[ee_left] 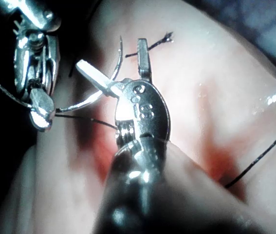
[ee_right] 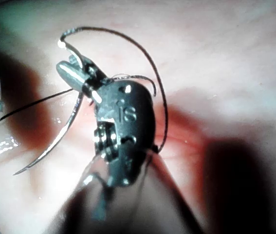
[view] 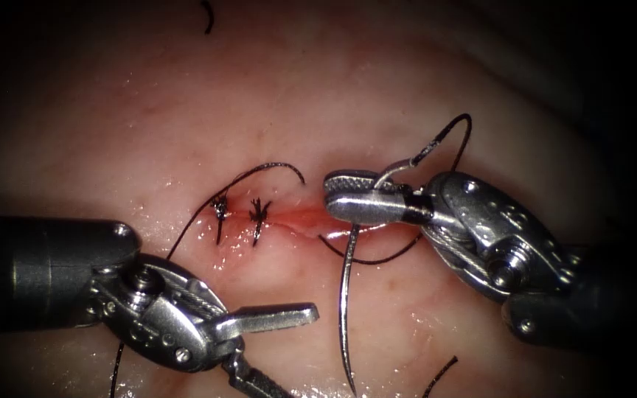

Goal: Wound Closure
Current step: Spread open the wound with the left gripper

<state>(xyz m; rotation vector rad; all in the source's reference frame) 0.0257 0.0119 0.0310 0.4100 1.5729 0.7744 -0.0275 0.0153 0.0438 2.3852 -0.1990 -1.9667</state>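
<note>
Tissue [view: 422, 88] cut, right tool [view: 359, 197] gripping needle [view: 344, 309], left tool [view: 278, 346] empty

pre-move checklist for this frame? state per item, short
1. Right end effector grips needle: ok, shut on it near the thread end.
2. Needle clear of tissue: ok, its point hangs free below the cut, not in the tissue.
3. Left end effector free: ok, open, holding nothing.
4. Thread attached to needle: ok, arcs up from its swaged end.
5. Earlier stitches seated: ok, two knots at the cut's left end.
6. Thread free of the right end effector's wrist: cannot tell.
</note>
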